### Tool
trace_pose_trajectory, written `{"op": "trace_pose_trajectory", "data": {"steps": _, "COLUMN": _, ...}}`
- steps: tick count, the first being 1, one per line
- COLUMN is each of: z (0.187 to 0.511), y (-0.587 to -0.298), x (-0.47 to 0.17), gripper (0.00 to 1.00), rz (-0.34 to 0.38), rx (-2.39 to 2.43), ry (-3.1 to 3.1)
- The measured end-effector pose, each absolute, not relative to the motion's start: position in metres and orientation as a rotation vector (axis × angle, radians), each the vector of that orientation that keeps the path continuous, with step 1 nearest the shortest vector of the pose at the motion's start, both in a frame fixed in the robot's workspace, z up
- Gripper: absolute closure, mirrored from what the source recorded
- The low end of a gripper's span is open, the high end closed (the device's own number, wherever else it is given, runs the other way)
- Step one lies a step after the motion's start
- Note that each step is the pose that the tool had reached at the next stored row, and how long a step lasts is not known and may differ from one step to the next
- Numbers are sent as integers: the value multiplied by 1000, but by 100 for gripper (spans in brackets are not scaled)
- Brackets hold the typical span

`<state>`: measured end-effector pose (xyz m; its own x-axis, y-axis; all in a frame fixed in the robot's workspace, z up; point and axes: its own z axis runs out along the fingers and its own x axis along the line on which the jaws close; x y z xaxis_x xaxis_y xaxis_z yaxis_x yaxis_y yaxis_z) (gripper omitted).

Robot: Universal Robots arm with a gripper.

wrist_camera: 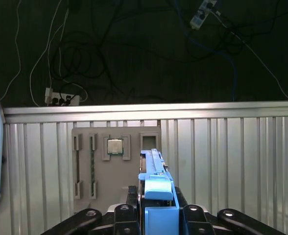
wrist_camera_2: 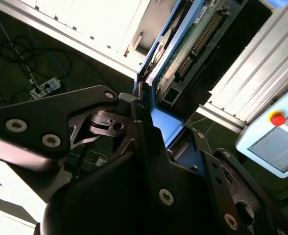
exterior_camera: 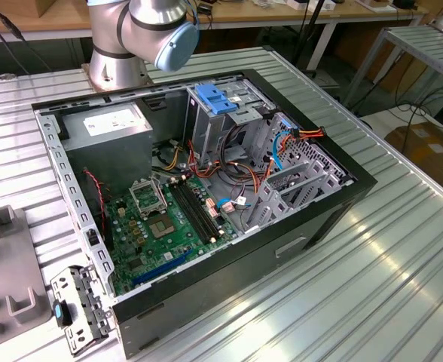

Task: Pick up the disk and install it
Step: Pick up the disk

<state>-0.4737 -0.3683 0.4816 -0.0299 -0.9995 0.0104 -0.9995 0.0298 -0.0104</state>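
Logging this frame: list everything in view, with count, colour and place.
computer case: one, black, open on the ribbed table
power supply: one, grey, inside the case
motherboard: one, green, on the case floor
latch plate: one, light blue, atop the drive cage
fixture plate: one, grey, on the table, holding a chip
pendant: one, pale blue with red button, beside ribbed aluminium panels
disk: one, blue-railed, in the gripper
arm: one, silver, on the table beyond the case
gripper: one, black, shut on the disk

Matt black metal hand; flat disk with smooth blue plastic rails; ribbed, dull-silver metal tabletop.
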Motion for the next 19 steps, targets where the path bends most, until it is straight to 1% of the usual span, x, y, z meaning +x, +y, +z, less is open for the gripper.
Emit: {"op": "trace_pose_trajectory", "data": {"steps": 19, "z": 482, "y": -368, "x": -455, "gripper": 63, "rz": 23, "rx": 2188, "ry": -2254}}
